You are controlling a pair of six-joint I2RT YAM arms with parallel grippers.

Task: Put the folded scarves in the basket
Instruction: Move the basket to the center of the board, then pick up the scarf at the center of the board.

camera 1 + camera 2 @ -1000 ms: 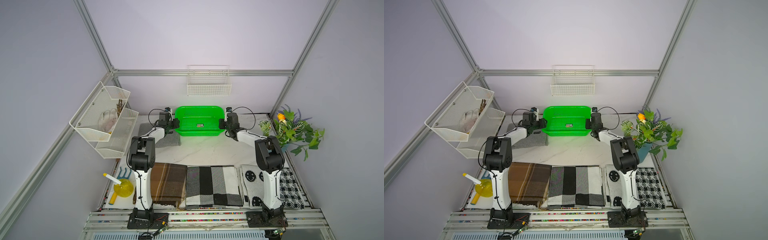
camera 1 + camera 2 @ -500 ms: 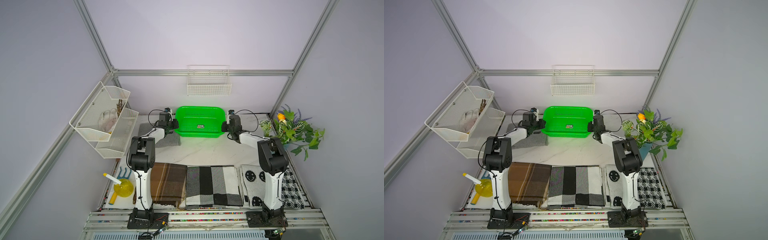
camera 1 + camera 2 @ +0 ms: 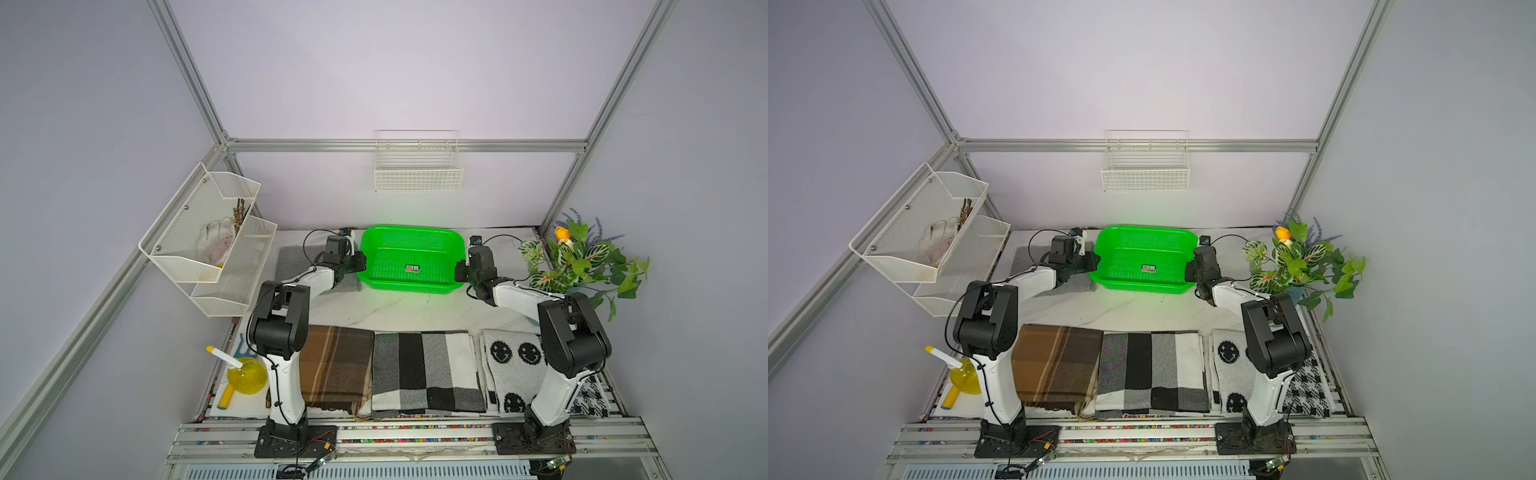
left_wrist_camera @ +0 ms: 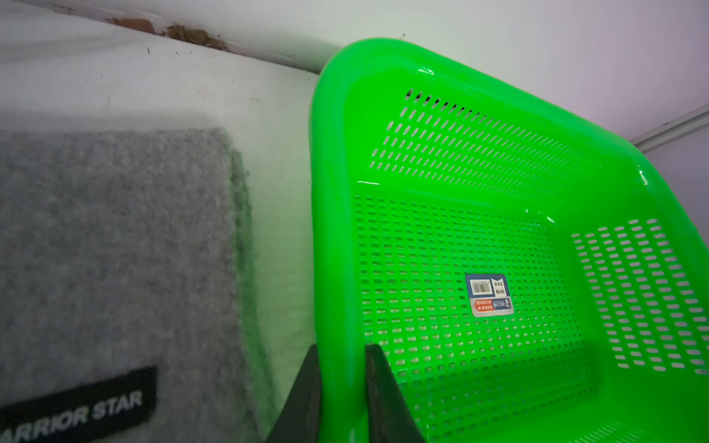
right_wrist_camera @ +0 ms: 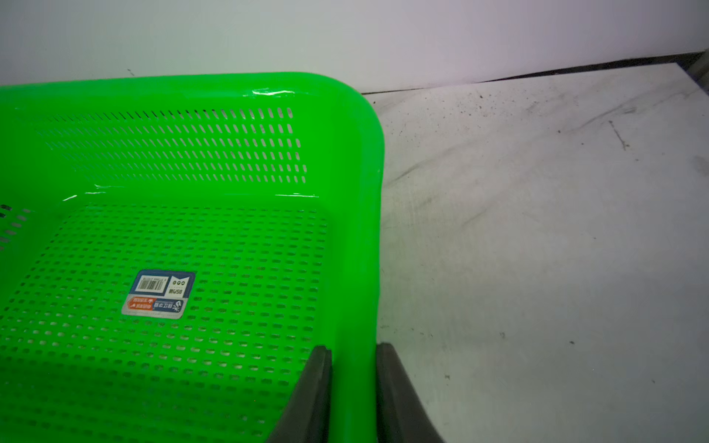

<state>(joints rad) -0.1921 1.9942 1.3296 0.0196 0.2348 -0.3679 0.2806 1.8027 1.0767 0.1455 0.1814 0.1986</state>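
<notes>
Green plastic is filling both wrist views as I am holding the bright green rectangular perforated basket (image 3: 390, 266) by its two short ends, at the upper centre of the frame in both top views. The left gripper (image 4: 343, 383) is pinching the left-hand rim with one dark finger inside the wall and one outside, its jaws drawn nearly together on the thin plastic. The right gripper (image 5: 355, 383) is doing the same on the opposite rim.

The basket's long axis is running left to right between the two arms. It is lying empty but for a small barcode sticker (image 5: 159, 293) on its slotted base. Whether it is resting on the white marbled tabletop (image 3: 415, 316) or riding just off it, I cannot tell.

Neither gripper is holding a scarf. A folded grey fuzzy scarf (image 3: 291, 266) is lying just left of the basket, beside the left gripper. A brown plaid scarf (image 3: 334, 365), a black, grey and white block-check scarf (image 3: 424, 370) and a white smiley-face scarf (image 3: 509, 361) are lying in a row along the lower frame, well apart from the jaws. Which one the task means I cannot say. I am judging the left arm the nearer to the grey one.
</notes>
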